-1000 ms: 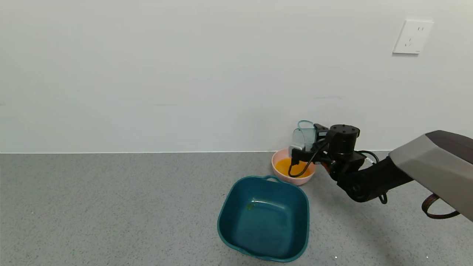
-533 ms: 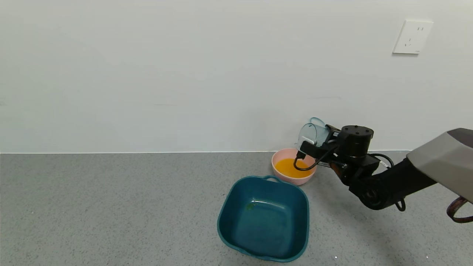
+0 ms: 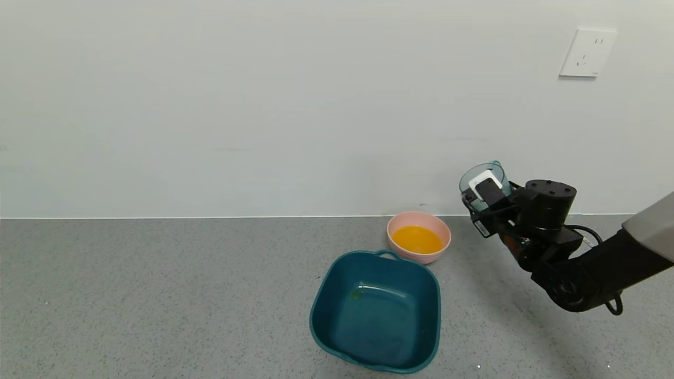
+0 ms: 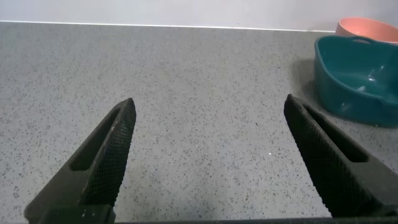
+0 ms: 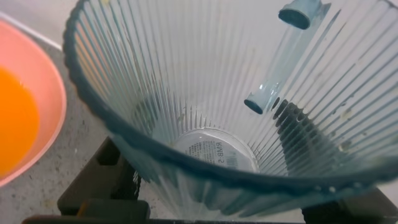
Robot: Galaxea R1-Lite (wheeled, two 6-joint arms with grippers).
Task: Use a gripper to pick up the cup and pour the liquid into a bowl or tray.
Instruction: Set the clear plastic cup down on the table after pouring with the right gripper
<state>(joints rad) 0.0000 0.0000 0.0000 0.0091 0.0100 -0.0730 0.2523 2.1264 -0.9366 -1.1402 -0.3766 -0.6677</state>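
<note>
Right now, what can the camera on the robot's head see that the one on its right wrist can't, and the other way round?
Only the head view shows the dark teal tub, the wall socket and the right gripper holding the cup up, to the right of the pink bowl. Only the right wrist view looks down inside the cup: ribbed walls, no liquid visible. Both show the bowl with orange liquid in it.
</note>
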